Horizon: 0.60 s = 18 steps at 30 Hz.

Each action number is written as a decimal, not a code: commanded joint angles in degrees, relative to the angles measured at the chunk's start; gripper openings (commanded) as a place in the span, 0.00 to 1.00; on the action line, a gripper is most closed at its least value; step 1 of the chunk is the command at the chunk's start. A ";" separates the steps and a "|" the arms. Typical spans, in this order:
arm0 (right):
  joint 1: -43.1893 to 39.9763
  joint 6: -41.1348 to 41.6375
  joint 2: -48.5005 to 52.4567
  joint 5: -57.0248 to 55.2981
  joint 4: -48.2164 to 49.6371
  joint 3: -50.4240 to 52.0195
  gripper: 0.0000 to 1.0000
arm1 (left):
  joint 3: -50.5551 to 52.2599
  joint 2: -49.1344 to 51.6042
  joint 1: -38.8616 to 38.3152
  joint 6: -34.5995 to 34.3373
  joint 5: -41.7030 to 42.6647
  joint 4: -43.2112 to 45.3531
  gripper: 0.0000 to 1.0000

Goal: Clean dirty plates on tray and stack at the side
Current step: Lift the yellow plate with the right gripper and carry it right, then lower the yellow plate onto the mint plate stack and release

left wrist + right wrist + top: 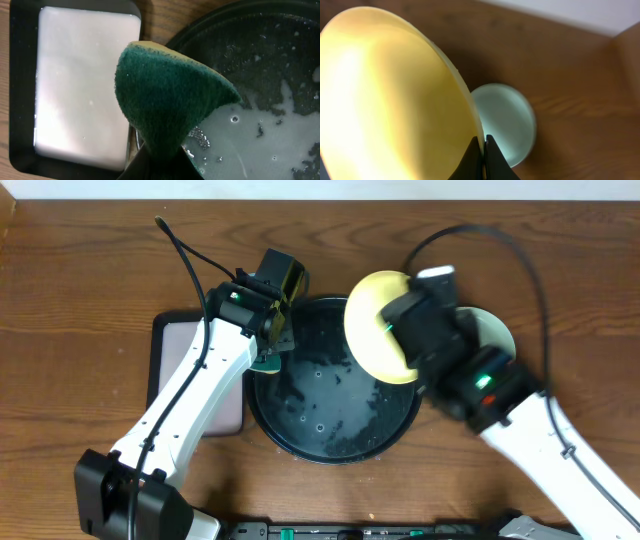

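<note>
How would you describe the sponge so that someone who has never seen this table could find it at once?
Find the big round black tray in the middle of the wooden table. At its upper left rim, the left gripper pinches the sponge. It is the only soft, dark green thing, with a yellow back, unlike the smooth yellow plate across the tray.

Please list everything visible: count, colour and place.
yellow plate: 1, pale yellow, held tilted over round tray's right edge
aqua plate: at least 1, pale aqua, on table right of round tray
round tray: 1, black, centre, foamy water inside
rectangular tray: 1, black rim, pale inside, left of round tray
sponge: 1, green and yellow, in left claw
table: 1, brown wood, beneath all
left claw: 1, black, shut on sponge
right claw: 1, black, shut on yellow plate
</note>
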<state>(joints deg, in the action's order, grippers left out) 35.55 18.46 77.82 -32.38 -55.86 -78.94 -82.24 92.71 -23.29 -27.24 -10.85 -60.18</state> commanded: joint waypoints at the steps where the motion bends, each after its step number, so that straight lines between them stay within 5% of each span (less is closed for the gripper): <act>1: -9.09 -2.36 -1.09 20.90 0.39 -0.02 0.01 | 0.48 -0.22 0.24 -0.74 -0.57 -0.17 0.07; 10: -32.57 -3.30 0.24 32.94 0.57 -0.02 0.01 | 0.48 -0.22 0.24 -0.74 -0.55 -0.17 0.08; 18: -43.12 -3.04 6.69 32.65 0.52 0.00 0.01 | 0.48 -0.22 0.24 -0.74 -0.52 0.00 0.07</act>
<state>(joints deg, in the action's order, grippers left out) -5.43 15.86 81.93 -1.41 -55.44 -78.94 -82.21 92.71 -23.29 -27.24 -10.85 -60.14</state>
